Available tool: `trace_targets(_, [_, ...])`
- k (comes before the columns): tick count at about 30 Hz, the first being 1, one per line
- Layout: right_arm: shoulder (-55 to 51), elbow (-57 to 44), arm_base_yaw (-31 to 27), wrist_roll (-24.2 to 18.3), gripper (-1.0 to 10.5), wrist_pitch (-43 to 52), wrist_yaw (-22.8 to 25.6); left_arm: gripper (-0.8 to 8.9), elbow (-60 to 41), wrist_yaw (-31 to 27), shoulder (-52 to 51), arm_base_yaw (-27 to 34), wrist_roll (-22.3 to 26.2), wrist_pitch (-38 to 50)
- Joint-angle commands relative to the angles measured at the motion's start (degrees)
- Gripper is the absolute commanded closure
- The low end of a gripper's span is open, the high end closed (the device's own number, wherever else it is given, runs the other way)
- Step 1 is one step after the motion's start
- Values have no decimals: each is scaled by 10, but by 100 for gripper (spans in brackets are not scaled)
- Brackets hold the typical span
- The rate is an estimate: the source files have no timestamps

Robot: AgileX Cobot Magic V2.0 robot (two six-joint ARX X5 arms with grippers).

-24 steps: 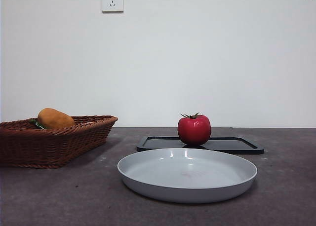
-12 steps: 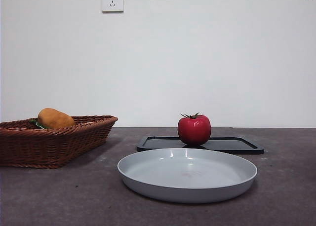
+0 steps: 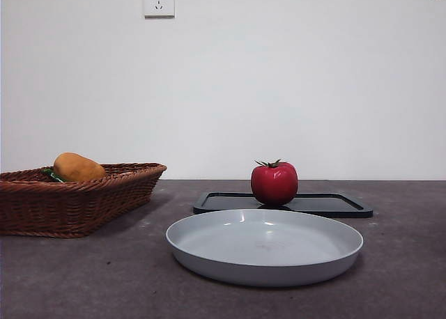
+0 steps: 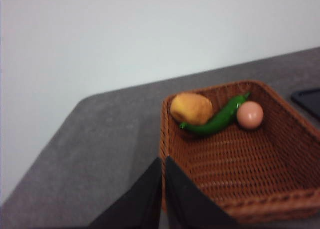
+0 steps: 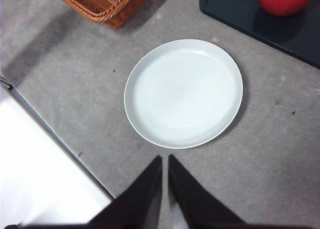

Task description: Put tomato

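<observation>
Your glossy red tomato (image 3: 274, 184) sits on the flat black tray (image 3: 334, 205), behind the round grey plate (image 3: 265, 246); the woven brown basket (image 3: 77, 197) stands well apart. Both claws, left (image 4: 163, 161) and right (image 5: 165, 159), are closed, empty.

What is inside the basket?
The basket holds an orange-brown fruit, a green pepper and a small pinkish ball. The left gripper hides a bit of its near rim.

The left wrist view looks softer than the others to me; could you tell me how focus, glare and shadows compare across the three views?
Left wrist view: soft all over, the basket weave and green pepper blurred. Front view: sharp, with small highlights on the tomato and a sheen on the grey plate. Right wrist view: crisp, the plate nearly washed out, with a soft shadow along one side of it.
</observation>
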Motion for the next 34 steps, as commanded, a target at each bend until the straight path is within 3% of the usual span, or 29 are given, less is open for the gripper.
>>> trace_targets(1, [4, 5, 3, 6, 937, 6, -1, 806, -16, -2, -19, 2, -15, 1])
trace_targets(12, [4, 5, 3, 6, 937, 6, -2, 806, -35, -2, -23, 3, -24, -89])
trace_targets(34, [4, 6, 3, 6, 937, 6, -2, 806, -35, -5, -23, 3, -27, -87])
